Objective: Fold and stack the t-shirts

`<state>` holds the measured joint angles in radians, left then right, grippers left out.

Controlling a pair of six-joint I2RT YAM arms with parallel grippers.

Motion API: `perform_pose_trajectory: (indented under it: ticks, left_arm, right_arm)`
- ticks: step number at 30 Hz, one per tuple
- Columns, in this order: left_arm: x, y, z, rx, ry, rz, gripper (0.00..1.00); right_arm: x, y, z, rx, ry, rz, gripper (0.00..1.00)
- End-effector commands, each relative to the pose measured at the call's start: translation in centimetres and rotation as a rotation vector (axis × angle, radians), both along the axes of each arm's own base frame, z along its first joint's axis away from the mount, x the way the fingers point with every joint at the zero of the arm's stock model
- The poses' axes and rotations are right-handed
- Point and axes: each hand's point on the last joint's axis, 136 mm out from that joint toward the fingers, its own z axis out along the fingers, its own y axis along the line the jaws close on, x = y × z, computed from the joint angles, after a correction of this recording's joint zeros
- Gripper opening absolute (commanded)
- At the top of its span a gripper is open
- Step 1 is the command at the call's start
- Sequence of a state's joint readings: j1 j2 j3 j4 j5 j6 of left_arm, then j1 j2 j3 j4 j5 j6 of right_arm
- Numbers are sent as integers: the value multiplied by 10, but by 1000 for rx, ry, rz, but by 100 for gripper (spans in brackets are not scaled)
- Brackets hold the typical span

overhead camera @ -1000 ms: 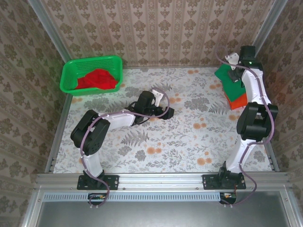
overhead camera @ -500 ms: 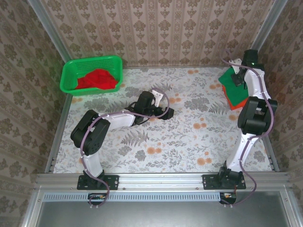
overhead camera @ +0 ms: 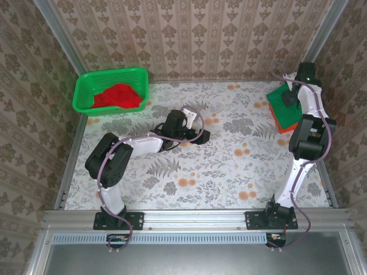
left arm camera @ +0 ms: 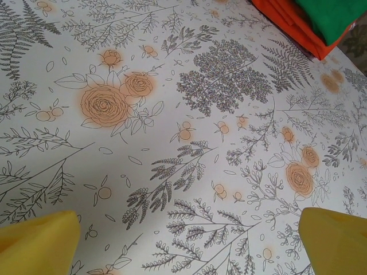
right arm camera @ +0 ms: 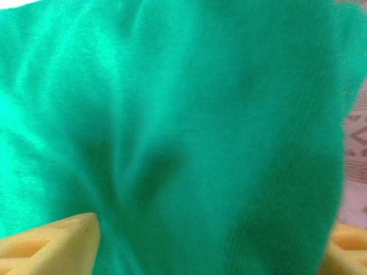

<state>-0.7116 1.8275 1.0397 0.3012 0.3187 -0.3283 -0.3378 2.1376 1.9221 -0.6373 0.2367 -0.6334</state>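
Note:
A folded dark green t-shirt (overhead camera: 277,97) lies on top of an orange-red t-shirt (overhead camera: 285,122) at the far right of the table. My right gripper (overhead camera: 288,97) hovers just over the green shirt. In the right wrist view its yellow fingertips (right arm camera: 51,243) stand wide apart, open, with the green cloth (right arm camera: 183,126) right beneath them. A red t-shirt (overhead camera: 117,95) lies crumpled in the green basket (overhead camera: 109,74). My left gripper (overhead camera: 205,136) hovers at mid-table, open, with bare tablecloth between its yellow fingertips (left arm camera: 37,243). The left wrist view catches the orange-red shirt (left arm camera: 289,20) and the green shirt (left arm camera: 332,17) at its top right.
The basket stands at the far left corner against the wall. Metal rails edge the table on the left (overhead camera: 71,154) and right (overhead camera: 330,183). The flowered tablecloth (overhead camera: 229,166) between the two arms is bare.
My right gripper has opened and let go of the green shirt, which now lies on the orange-red one. The right arm shifted toward the right wall. The left arm has stayed put.

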Motion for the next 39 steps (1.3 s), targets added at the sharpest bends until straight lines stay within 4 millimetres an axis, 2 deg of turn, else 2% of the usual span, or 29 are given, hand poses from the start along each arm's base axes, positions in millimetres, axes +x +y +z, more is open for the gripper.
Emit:
perform_pose_trajectory:
  ticks: [1,5,7,11,13,16,21,23,28,32,39]
  left_arm:
    - [1,-1,14,-45,-5,2,100]
    - [2,-3,13,-56,4,3,100]
    - [2,-4,14,-64,7,0,100]
    - [2,-5,13,-68,13,-1,100]
    - [2,-7,13,-70,14,-4,100]
    - [1,-7,14,-76,20,-5,100]
    - [0,-4,12,-72,23,3,100]
    - [0,-4,10,-69,26,5,100]
    - [0,-4,8,-70,34,9,100]
    - [1,-4,8,-71,35,9,100]
    - [0,-3,6,-71,43,11,100]
  right_arm:
    - [5,-17,41,-111,-87,-70,85]
    - [9,-5,66,-145,-170,-69,88]
    - [11,8,72,-151,-193,-58,89]
    - [18,37,74,-188,-203,-22,89]
    - [24,53,68,-195,-201,8,89]
    - [31,60,48,-124,-182,-3,87]
    - [33,43,15,-5,-164,-84,87]
    - [31,30,1,62,-164,-142,87]
    - [17,7,-47,246,-91,-277,86]
    - [5,-5,-77,315,-47,-362,86]
    - [-11,-1,-115,399,54,-387,96]
